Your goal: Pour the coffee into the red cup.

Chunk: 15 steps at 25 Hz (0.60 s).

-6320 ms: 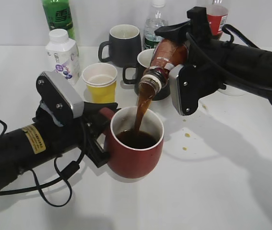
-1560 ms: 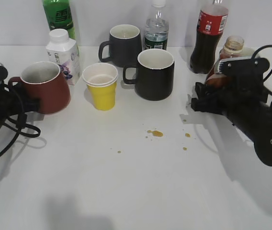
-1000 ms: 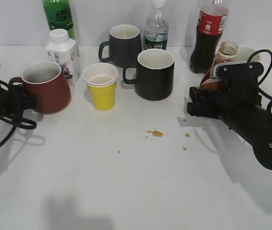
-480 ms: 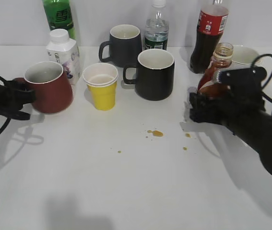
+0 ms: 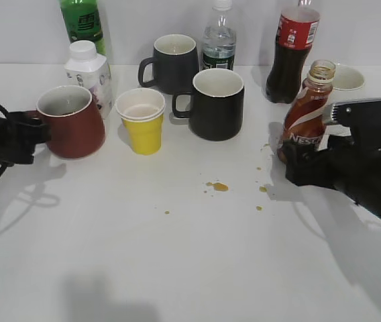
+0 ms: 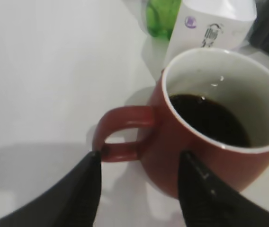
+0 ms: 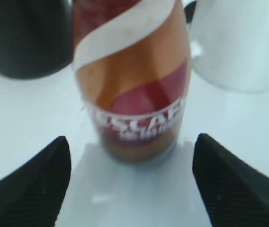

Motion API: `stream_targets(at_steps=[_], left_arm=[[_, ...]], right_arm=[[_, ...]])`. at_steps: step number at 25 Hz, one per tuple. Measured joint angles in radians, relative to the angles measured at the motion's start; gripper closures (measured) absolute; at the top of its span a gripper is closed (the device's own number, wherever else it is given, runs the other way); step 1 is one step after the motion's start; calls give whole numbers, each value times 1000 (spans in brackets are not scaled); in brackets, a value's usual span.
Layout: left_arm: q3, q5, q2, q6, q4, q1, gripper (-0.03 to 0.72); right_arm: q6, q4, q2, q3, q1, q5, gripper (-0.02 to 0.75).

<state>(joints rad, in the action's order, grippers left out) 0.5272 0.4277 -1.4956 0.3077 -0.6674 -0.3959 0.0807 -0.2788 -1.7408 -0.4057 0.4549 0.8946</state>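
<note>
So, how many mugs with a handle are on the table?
3: the red cup at left, a grey mug at the back, a black mug in the middle. The white cup shows no handle.

The bottle fills the right wrist view out of focus, its neck cut off by the top edge and its label's first letters unreadable. In the exterior view the right gripper hides the bottle's base, and the green bottle and cola bottle lose their tops to the frame. The left gripper blends into dark cabling at the left edge.
</note>
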Motion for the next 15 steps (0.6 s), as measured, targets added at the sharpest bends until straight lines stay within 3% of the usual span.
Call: stream_targets(at_steps=[7,15], left_arm=[[0,-181,33,0,9,0,278],[-1,-485,226,0,138,0,276]], right_arm=[[-2,0,113,10,0,-202,141],[-1,0,301,10,0,-527,141]])
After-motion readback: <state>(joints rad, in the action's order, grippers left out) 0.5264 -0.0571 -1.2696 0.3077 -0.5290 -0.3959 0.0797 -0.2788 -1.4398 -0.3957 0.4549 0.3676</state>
